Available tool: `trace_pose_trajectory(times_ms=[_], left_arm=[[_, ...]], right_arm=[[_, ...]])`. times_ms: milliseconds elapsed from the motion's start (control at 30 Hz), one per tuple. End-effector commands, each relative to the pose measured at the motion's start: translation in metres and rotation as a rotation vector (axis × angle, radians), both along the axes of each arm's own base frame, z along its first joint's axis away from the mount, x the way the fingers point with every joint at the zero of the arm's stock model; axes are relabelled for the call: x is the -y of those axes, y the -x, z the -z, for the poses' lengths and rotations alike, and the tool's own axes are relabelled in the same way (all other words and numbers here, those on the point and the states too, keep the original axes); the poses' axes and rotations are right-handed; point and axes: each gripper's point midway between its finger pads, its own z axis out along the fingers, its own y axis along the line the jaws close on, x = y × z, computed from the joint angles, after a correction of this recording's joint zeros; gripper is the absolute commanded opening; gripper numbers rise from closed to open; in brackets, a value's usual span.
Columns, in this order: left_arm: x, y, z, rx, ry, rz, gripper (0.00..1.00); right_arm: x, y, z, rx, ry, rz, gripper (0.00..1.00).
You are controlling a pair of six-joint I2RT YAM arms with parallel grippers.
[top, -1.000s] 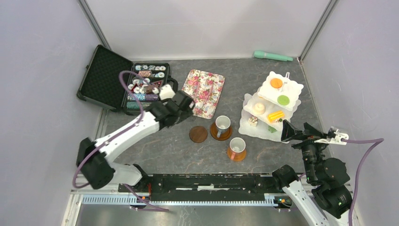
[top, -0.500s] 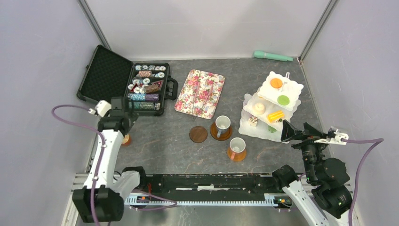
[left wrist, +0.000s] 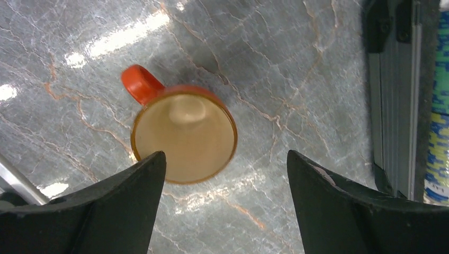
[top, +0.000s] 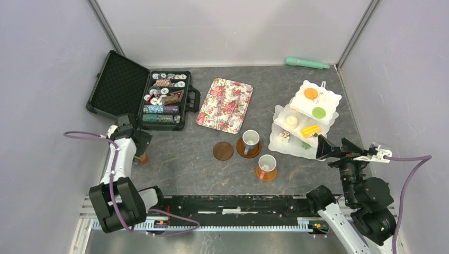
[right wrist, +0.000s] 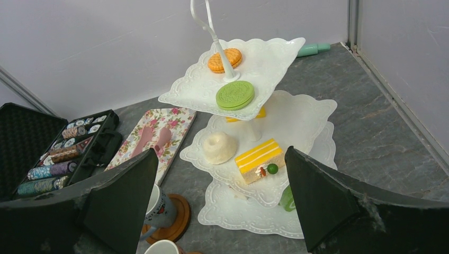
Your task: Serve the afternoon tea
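1. Hovering with its jaws spread wide and empty, the left gripper (left wrist: pixel 225 156) hangs over a small orange ceramic mug with a red handle (left wrist: pixel 182 140). The mug stands upright on the grey marbled table (left wrist: pixel 296 63), on no saucer.
2. Close by lies an open black case of striped poker chips (top: pixel 159 98); a flat floral rectangular tray (top: pixel 225 104) lies further right.
3. The right gripper (right wrist: pixel 221 152), likewise open and empty, faces the white scallop-edged three-tier stand (right wrist: pixel 296 114).
4. Three mugs in all: the other two (top: pixel 251 138) stand on saucers mid-table.
5. Three round brown saucers, one bare (top: pixel 223 151).
6. Six toy pastries (top: pixel 311 93) show on the stand.
7. One teal cylinder (top: pixel 307 63) lies by the back wall.
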Motion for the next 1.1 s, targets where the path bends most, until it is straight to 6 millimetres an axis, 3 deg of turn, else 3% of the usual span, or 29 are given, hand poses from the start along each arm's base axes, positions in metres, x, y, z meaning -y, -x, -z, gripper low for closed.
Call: trace_pose_trajectory(times_ms=[0,233,600,767,867,1067], left_arm=[[-0.011,-0.005,0.013,0.041,0.013,-0.048,0.89],[-0.007,-0.006,0.028,0.036,0.088,-0.057,0.77],[-0.011,-0.011,0.012,0.107,0.039,-0.016,0.26],[-0.005,-0.014,0.013,0.102,0.068,0.032,0.09],[0.001,-0.017,0.012,0.109,0.092,0.073,0.03],[0.011,-0.021,0.003,0.151,0.113,0.153,0.02]], right_arm=[[0.016,0.033,-0.024,0.164,-0.100,-0.014,0.98],[0.014,0.031,-0.023,0.164,-0.100,-0.016,0.98],[0.010,0.030,-0.023,0.167,-0.110,-0.032,0.98],[0.011,0.031,-0.024,0.167,-0.114,-0.033,0.98],[0.011,0.031,-0.023,0.164,-0.117,-0.033,0.98],[0.010,0.029,-0.022,0.163,-0.120,-0.033,0.98]])
